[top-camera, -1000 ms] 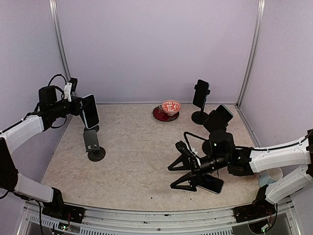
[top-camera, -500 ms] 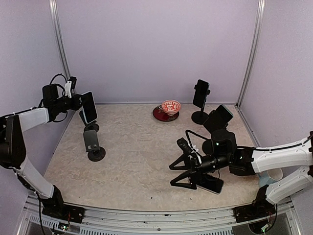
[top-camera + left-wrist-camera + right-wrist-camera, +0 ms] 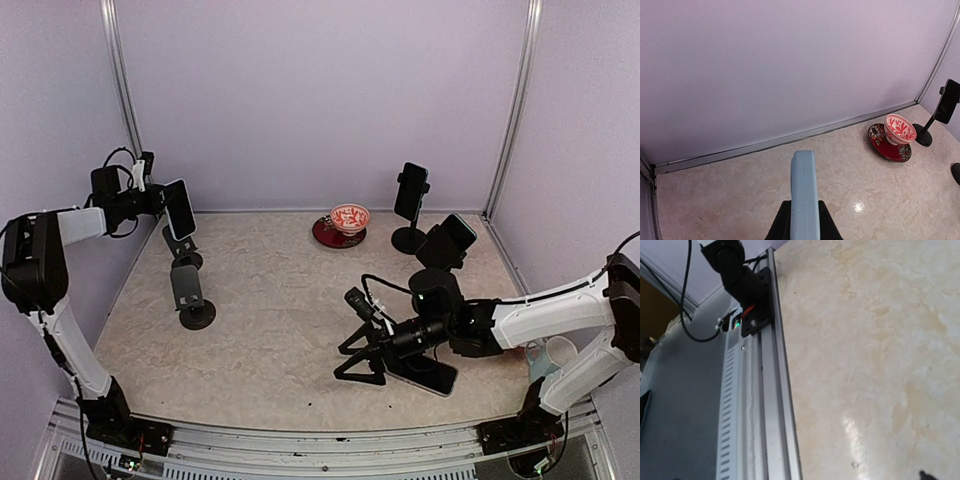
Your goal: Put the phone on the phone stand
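Note:
My left gripper [image 3: 170, 210] is shut on a phone [image 3: 180, 209] in a light blue case, held on edge in the air near the left wall. In the left wrist view the phone's blue edge [image 3: 804, 192] rises between my black fingers [image 3: 782, 225]. Below and right of it stands an empty dark phone stand [image 3: 187, 289], with another stand [image 3: 180, 248] just behind. My right gripper [image 3: 358, 362] lies low over the table at front right, jaws spread wide and empty. A second phone [image 3: 434, 376] lies flat just right of its fingers, under the arm.
A red-and-white bowl [image 3: 350, 215] on a red saucer [image 3: 328, 234] sits at the back. Two more stands [image 3: 410, 195] [image 3: 446, 240] at back right carry phones. The right wrist view looks at the marbled tabletop [image 3: 870, 365] and its metal front rail [image 3: 775, 405].
The left arm has moved the blue phone slightly down and toward the back wall. The right gripper has slid a little leftward, still spread wide.

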Action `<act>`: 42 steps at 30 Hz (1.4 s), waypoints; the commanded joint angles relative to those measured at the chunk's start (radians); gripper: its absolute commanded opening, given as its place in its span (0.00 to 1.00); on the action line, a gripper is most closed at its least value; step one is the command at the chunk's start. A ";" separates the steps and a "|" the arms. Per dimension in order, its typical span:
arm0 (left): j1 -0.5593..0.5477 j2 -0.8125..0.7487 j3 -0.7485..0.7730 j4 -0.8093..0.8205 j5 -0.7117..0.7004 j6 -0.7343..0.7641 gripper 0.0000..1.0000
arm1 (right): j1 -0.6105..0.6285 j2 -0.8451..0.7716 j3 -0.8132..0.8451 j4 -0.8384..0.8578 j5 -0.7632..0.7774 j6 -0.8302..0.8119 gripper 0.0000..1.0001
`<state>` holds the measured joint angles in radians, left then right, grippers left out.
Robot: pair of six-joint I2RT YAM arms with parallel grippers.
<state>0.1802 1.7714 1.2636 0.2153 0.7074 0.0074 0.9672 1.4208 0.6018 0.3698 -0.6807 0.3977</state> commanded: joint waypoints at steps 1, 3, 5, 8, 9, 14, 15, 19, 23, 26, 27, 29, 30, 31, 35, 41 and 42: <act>0.035 0.036 0.017 0.120 0.070 -0.064 0.00 | 0.014 0.057 0.067 0.000 0.005 0.020 1.00; 0.044 0.045 0.004 0.152 0.074 -0.080 0.00 | 0.016 0.083 0.089 0.000 0.000 0.024 1.00; 0.051 0.053 -0.002 0.163 0.078 -0.085 0.00 | 0.019 0.111 0.107 0.000 -0.004 0.027 1.00; 0.054 0.068 -0.004 0.175 0.082 -0.083 0.00 | 0.025 0.149 0.134 0.000 -0.014 0.030 1.00; 0.055 0.077 -0.001 0.173 0.086 -0.084 0.00 | 0.027 0.161 0.144 -0.001 -0.018 0.030 1.00; 0.058 0.098 -0.002 0.180 0.091 -0.089 0.00 | 0.034 0.193 0.176 -0.007 -0.025 0.030 1.00; 0.058 0.099 -0.005 0.184 0.092 -0.090 0.00 | 0.036 0.196 0.180 -0.009 -0.024 0.030 1.00; 0.058 0.099 -0.005 0.180 0.084 -0.087 0.00 | 0.036 0.203 0.192 -0.025 -0.021 0.021 1.00; 0.059 0.105 -0.006 0.168 0.072 -0.083 0.00 | 0.037 0.200 0.189 -0.028 -0.017 0.019 1.00; 0.058 0.111 -0.016 0.165 0.060 -0.090 0.00 | 0.038 0.199 0.181 -0.021 -0.017 0.022 1.00; 0.058 0.110 -0.019 0.163 0.052 -0.090 0.00 | 0.038 0.200 0.179 -0.018 -0.017 0.024 1.00; 0.058 0.104 -0.026 0.156 0.036 -0.088 0.00 | 0.039 0.200 0.175 -0.017 -0.017 0.026 1.00; 0.058 0.101 -0.029 0.150 0.026 -0.090 0.00 | 0.039 0.199 0.174 -0.015 -0.017 0.026 1.00; 0.058 0.099 -0.030 0.145 0.022 -0.087 0.00 | 0.039 0.200 0.175 -0.015 -0.018 0.026 1.00; 0.047 0.103 -0.026 0.122 0.017 -0.079 0.00 | 0.038 0.208 0.189 -0.025 -0.020 0.023 1.00; 0.035 0.111 -0.021 0.082 -0.019 -0.062 0.00 | 0.040 0.218 0.218 -0.042 -0.021 0.017 1.00; 0.035 0.111 -0.021 0.073 -0.026 -0.061 0.00 | 0.040 0.218 0.218 -0.044 -0.022 0.017 1.00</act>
<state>0.2165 1.8736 1.2385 0.2935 0.7238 -0.0780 0.9951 1.6260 0.7898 0.3401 -0.6952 0.4206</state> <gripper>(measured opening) 0.086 0.999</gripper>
